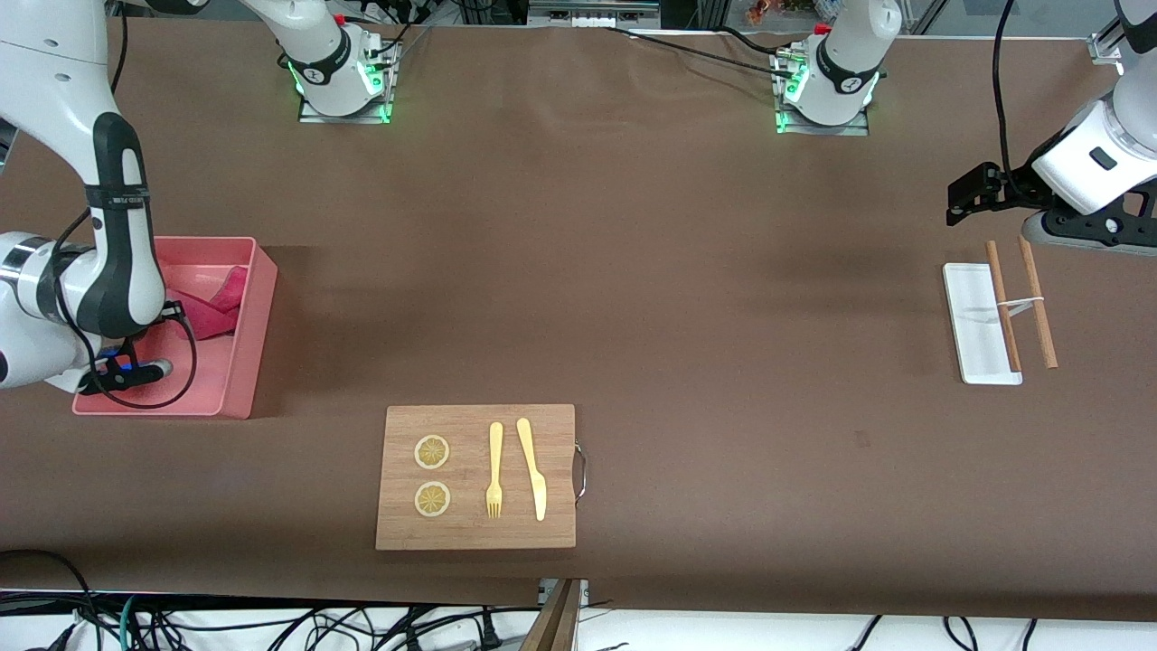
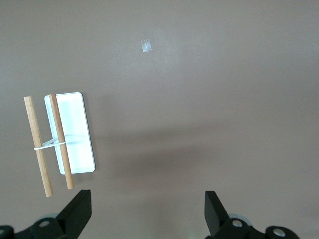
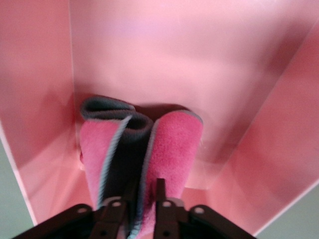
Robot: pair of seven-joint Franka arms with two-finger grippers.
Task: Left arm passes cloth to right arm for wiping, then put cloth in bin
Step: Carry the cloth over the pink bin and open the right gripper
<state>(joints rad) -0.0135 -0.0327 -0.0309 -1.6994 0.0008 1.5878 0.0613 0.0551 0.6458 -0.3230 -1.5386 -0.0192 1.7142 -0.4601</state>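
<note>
Right pincer (image 3: 142, 199) down inside the bin (image 1: 258, 307), fingers clamped on the cloth (image 3: 169, 149); cloth draped into the bin, dangling end toward its bottom. Bin at the right arm's end of the worktop (image 1: 633, 271). Cutting board (image 1: 476, 477) nearer the front camera than the bin, bearing two lemon slices, fork, knife. Left pincer (image 2: 147, 211) waiting, fingers apart, beside the white tray (image 1: 976, 321) with two sticks.

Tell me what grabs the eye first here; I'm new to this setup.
The right gripper, jaws shut on the crimson-pink cloth, is down inside the light pink bin at the right arm's end. The left gripper hovers open near the white tray and wooden sticks.
</note>
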